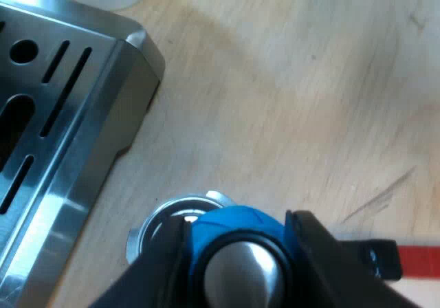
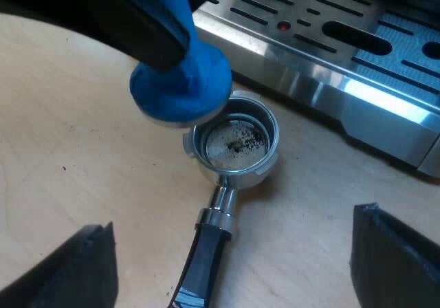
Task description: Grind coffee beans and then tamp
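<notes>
Gripping a blue round-based tamper (image 1: 232, 227) tight in the left gripper (image 1: 237, 253) just over the rim of the round metal holder (image 2: 235, 143) lying on the pale wooden table (image 2: 69, 170), with the right gripper (image 2: 234, 256) spread empty above its dark handle (image 2: 205, 253), beside the slotted steel espresso machine (image 2: 323, 53).

The left gripper (image 1: 237, 256) has its two black fingers (image 1: 320, 253) clamped against opposite sides of the blue round tamper (image 1: 230, 222), gripping it from above. From the right wrist, that arm reaches in at a slant. The right gripper (image 2: 232, 246) hangs with its own black fingertips (image 2: 395, 260) spread wide apart.
</notes>
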`<action>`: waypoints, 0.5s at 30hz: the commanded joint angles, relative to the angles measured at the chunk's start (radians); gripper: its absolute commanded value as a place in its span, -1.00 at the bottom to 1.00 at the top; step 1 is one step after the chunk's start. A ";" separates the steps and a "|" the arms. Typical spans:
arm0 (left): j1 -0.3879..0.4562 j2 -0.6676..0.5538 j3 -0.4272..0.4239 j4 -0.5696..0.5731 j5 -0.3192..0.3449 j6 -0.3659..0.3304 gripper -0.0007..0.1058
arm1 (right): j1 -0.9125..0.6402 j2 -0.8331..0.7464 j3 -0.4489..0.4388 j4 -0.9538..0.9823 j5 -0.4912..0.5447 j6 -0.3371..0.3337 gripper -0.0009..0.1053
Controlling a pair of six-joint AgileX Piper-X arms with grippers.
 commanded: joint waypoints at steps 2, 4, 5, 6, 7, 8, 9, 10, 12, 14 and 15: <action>-0.005 0.006 -0.009 -0.020 -0.035 0.062 -0.98 | -0.002 -0.002 -0.002 -0.006 -0.001 -0.012 0.34; -0.005 0.005 -0.009 -0.036 -0.039 0.069 -0.98 | -0.002 -0.002 -0.002 -0.006 -0.001 -0.012 0.34; -0.005 0.005 -0.009 -0.051 -0.039 0.069 -0.98 | -0.002 -0.002 -0.002 -0.006 -0.001 -0.012 0.34; -0.005 0.005 -0.009 -0.064 -0.039 0.069 -0.98 | -0.002 -0.002 -0.002 -0.006 -0.001 -0.012 0.34; -0.005 0.005 -0.009 -0.069 -0.039 0.069 -0.98 | -0.002 -0.002 -0.002 -0.006 -0.001 -0.012 0.34; -0.005 0.005 -0.009 -0.079 -0.039 0.069 -0.98 | -0.002 -0.002 -0.002 -0.006 -0.001 -0.012 0.34; -0.005 0.005 -0.009 -0.081 -0.039 0.069 -0.98 | -0.002 -0.002 -0.002 -0.006 -0.001 -0.012 0.34; -0.005 0.005 -0.009 -0.083 -0.039 0.069 -0.98 | -0.002 -0.002 -0.002 -0.006 -0.001 -0.012 0.34; -0.005 0.005 -0.009 -0.083 -0.039 0.071 -0.98 | -0.002 -0.002 -0.002 -0.006 -0.001 -0.012 0.34; -0.005 0.005 -0.009 -0.085 -0.039 0.077 -0.98 | -0.002 -0.002 -0.002 -0.006 -0.001 -0.012 0.34; -0.005 0.005 -0.009 -0.092 -0.039 0.083 -0.98 | -0.002 -0.002 -0.002 -0.006 -0.001 -0.012 0.34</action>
